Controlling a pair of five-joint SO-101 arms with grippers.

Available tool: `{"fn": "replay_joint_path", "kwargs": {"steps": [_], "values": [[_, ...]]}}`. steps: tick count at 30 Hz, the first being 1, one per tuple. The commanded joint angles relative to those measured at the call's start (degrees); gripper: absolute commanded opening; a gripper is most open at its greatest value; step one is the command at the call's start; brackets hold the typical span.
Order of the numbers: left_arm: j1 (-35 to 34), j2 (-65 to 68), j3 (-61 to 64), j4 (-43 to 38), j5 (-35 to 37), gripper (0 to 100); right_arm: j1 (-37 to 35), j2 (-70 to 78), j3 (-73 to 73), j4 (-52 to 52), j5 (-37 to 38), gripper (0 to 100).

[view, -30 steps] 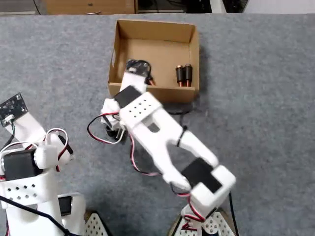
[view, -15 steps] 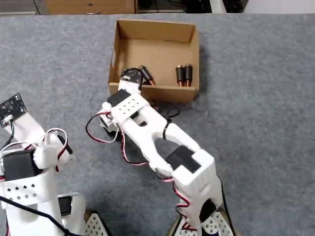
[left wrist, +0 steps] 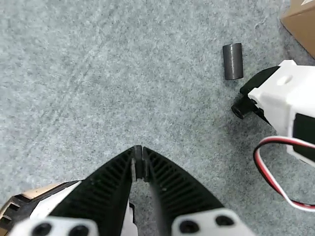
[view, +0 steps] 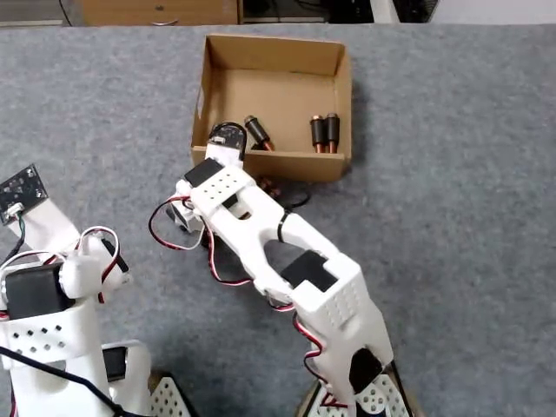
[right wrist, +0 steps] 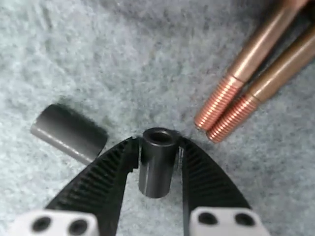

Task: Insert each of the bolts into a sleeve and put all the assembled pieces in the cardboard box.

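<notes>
My right gripper is down on the carpet, open around a black sleeve that stands upright between its fingers. A second sleeve lies beside it, and two copper bolts lie close on the other side. In the high view the right arm sits just in front of the cardboard box, with the bolts showing beside it. Three assembled pieces lie in the box, one near its front left and two at its right. My left gripper is shut and holds nothing; a sleeve lies beyond it.
Grey carpet covers the table. The left arm stays at the lower left, away from the box. The right arm's white body and its red-and-white cable lie near the left gripper. Open carpet stretches to the right of the box.
The right arm came down on the carpet in front of the box. The left arm has not moved.
</notes>
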Motion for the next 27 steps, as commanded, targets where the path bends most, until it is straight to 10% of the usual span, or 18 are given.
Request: {"fn": "replay_joint_path", "kwargs": {"steps": [1,27], "values": [[-0.18,-0.57,-0.70,-0.79,0.00,2,-0.57,0.92,-1.27,-0.79,-0.70,13.0],[-0.26,-0.57,-0.79,-0.88,0.00,2,8.04,-5.76,-27.56,17.85,0.00,0.2]]}}
